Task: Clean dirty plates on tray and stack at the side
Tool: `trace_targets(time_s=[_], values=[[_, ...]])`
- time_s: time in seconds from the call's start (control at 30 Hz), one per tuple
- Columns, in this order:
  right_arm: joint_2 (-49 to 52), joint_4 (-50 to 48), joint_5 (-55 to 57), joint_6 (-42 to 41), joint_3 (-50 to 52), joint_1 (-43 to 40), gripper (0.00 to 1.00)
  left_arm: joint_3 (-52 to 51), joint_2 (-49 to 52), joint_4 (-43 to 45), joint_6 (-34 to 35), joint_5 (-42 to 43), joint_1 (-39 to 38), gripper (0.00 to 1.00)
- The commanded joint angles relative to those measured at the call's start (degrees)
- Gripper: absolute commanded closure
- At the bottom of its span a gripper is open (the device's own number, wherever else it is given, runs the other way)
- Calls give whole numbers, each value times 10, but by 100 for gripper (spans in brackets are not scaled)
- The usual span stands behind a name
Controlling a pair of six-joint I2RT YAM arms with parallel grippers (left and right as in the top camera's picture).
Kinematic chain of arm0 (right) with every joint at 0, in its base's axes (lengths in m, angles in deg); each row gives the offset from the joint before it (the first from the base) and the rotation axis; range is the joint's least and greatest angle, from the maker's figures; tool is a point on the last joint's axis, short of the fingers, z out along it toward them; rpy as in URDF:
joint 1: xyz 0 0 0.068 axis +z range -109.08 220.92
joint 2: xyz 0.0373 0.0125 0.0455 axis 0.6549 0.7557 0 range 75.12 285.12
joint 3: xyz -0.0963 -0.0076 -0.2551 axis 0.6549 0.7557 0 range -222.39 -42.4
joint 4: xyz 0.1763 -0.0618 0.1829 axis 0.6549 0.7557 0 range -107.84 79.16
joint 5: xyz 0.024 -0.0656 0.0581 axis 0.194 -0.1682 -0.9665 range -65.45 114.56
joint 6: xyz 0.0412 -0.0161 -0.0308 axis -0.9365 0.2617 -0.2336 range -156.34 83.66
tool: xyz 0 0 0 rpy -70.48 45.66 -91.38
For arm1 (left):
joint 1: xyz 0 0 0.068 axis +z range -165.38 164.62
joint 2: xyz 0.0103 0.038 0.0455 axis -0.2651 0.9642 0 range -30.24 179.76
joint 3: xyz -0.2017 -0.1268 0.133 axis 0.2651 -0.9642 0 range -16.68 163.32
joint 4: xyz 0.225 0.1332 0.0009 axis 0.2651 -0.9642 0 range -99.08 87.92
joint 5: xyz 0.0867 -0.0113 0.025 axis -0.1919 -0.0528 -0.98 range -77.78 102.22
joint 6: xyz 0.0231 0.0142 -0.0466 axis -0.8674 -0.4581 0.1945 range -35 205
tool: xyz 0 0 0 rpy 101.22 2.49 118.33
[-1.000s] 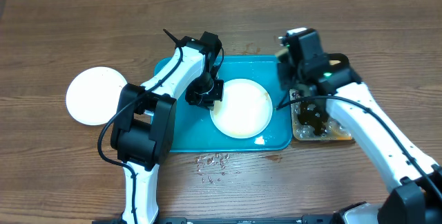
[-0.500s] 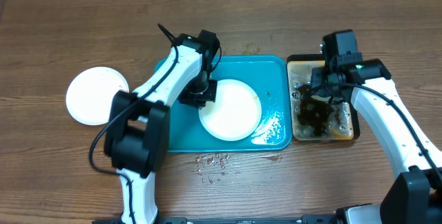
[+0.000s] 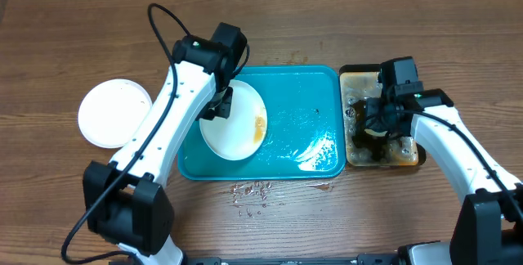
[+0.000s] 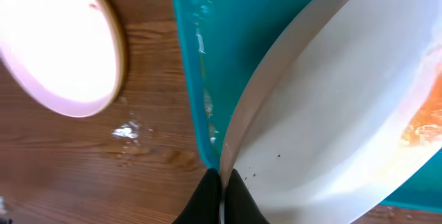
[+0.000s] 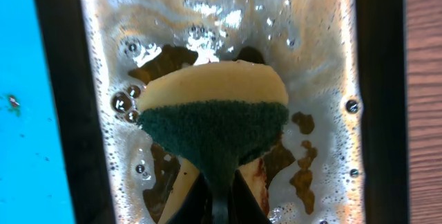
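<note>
Over the last second the plate (image 3: 234, 122) has travelled from the middle of the tray (image 3: 302, 126) to its left part. It lay flat before; now it is tipped up, its left edge raised. The left pincer (image 4: 221, 191) is shut narrow on that rim, which the left wrist view shows pinched between the two dark fingertips. In the same second the right arm has left the tray's far corner. It now hangs over the small black tray (image 3: 359, 71) of brown liquid, where the right pincer (image 5: 217, 200) grips the sponge (image 5: 214, 117), green scouring face toward the camera.

Taken together, this looks like the wiping of this plate being over and its carry toward the clean plate (image 3: 114, 114) on the desk (image 3: 65, 44) to the left beginning. Yet an orange-brown smear (image 3: 259, 126) shows near the plate's right edge, so it may not be fully clean.

Several things cannot be read. Only two plates show; whether the one on the desk is single or sits on another cannot be told from above. The left wrist view cuts off most of the held plate, and neither view shows whether its lower edge touches the tray or has come free. The right pincer's fingers are cropped at the bottom of the right wrist view, and overhead the sponge is only a dark lump. Foam and glare hide the bottom of the black tray.
</note>
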Motion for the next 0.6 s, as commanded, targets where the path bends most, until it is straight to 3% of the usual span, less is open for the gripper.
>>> trace_targets(time_s=[0.0,0.27,0.57], values=[[-1,-14,-7,-2,15,-2,96,4,-35,0,2,-76,3,96],[-1,-40,-7,-16,30,-2,96,4,-50,0,72,-234,-11,96],[5,-54,-16,-27,30,-2,96,4,-50,9,101,-427,-94,96]])
